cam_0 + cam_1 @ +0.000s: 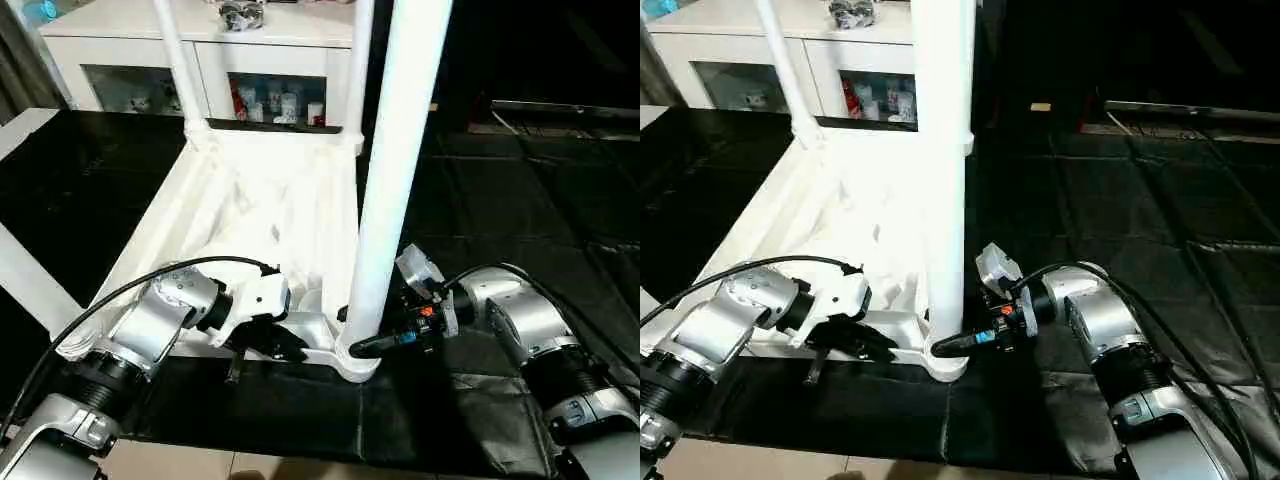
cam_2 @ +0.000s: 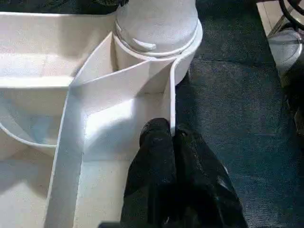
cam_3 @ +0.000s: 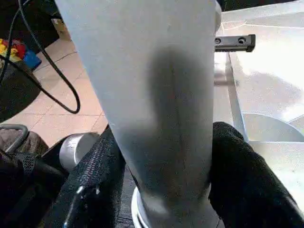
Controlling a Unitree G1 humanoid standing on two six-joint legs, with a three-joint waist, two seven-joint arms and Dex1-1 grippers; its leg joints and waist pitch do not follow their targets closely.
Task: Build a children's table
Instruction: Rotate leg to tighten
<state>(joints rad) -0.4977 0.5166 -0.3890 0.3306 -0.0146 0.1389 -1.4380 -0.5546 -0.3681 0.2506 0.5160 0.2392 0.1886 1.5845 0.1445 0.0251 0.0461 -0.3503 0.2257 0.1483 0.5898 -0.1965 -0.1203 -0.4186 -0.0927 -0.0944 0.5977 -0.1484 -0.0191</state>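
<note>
— What are we looking at?

— Our table top (image 1: 270, 215) lies upside down on the black mat (image 1: 500, 200); smooth white plastic, thin ribs underneath, round sockets at the corners; a long tapered leg (image 1: 395, 170) stands upright in the near right socket, two more legs at the far corners.

— And around it?

— A white cabinet (image 1: 200, 40) with glass doors stands beyond; the near leg hides part of it.

— Our arms?

— Left gripper (image 2: 170, 142) reaches slanting down, its black fingers pinched together on the near edge rib; right gripper (image 3: 164, 166) comes from the right, fingers either side of the leg's base, touching it.
</note>
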